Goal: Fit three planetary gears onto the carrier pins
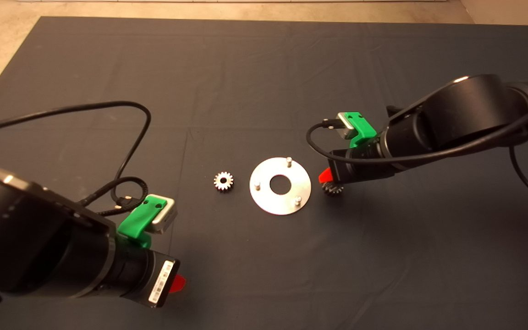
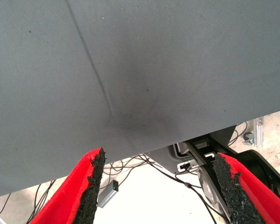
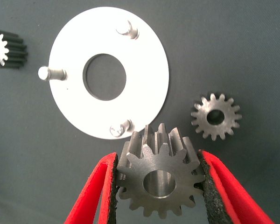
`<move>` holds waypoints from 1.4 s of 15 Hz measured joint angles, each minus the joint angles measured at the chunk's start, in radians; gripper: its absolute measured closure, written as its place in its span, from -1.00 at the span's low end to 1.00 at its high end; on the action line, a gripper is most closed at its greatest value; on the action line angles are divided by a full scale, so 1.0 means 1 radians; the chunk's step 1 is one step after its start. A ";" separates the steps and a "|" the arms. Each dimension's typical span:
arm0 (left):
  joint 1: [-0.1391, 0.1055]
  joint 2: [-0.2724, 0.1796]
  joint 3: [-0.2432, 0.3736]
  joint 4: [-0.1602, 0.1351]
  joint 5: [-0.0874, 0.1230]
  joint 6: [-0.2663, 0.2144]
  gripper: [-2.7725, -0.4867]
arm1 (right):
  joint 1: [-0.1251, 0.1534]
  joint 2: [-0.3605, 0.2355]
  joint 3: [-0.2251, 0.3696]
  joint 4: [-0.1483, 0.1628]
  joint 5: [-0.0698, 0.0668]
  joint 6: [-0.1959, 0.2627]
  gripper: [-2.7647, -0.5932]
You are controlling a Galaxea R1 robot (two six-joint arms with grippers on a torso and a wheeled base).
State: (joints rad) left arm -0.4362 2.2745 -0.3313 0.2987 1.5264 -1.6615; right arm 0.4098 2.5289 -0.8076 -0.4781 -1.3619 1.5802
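A gear (image 3: 159, 179) is sitting clamped between the right gripper's (image 3: 157, 186) pads, bore clear, just beside the nearest pin (image 3: 120, 128), while the left gripper (image 2: 158, 186) is hanging half open and empty over the mat's (image 2: 144, 70) edge.

There is one shiny round disc (image 1: 280, 185) on the tabletop (image 1: 264, 68). Three little pins (image 3: 124, 127) stand up on the disc. There are three gears. One gear (image 1: 223, 181) lies near the disc. One gear (image 3: 216, 116) lies beside the disc on another side. One gear (image 3: 159, 179), just next to the disc, is squeezed between two red fingers (image 3: 91, 196). There are two arms, each with one tool.
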 joint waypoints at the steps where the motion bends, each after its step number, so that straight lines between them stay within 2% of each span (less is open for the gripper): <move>1: -0.002 0.000 0.000 0.000 0.000 0.000 -0.01 | 0.000 0.021 -0.019 0.000 -0.004 0.000 0.65; 4: -0.002 0.000 0.000 0.000 0.000 0.000 -0.01 | 0.000 0.093 -0.070 0.011 -0.002 0.000 0.66; 6: -0.002 0.000 0.000 0.000 0.000 0.000 -0.01 | 0.000 0.109 -0.082 0.029 0.000 -0.001 0.65; 8: -0.002 0.000 0.000 0.000 -0.001 0.000 -0.01 | -0.001 0.112 -0.099 0.043 -0.010 -0.005 0.65; 10: -0.002 0.000 0.000 0.000 0.000 0.000 -0.01 | -0.001 0.122 -0.102 0.062 -0.036 -0.009 0.65; 11: -0.002 0.000 0.000 0.000 0.000 0.000 -0.01 | -0.002 0.129 -0.102 0.066 -0.057 -0.009 0.65; 13: -0.002 0.000 0.000 0.000 0.000 0.000 -0.01 | -0.003 0.146 -0.102 0.067 -0.111 -0.014 0.66; 14: -0.002 0.000 0.000 0.000 0.000 0.000 -0.01 | -0.003 0.162 -0.102 0.067 -0.127 -0.020 0.66; 18: -0.002 0.000 0.000 0.000 0.000 0.000 -0.01 | -0.003 0.177 -0.101 0.071 -0.127 -0.023 0.65; 21: -0.002 0.000 0.000 0.000 0.000 0.000 -0.01 | -0.012 0.176 -0.102 0.076 -0.139 -0.025 0.66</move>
State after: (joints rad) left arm -0.4383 2.2740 -0.3313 0.2987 1.5260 -1.6615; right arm 0.3979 2.7047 -0.9091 -0.4021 -1.5013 1.5549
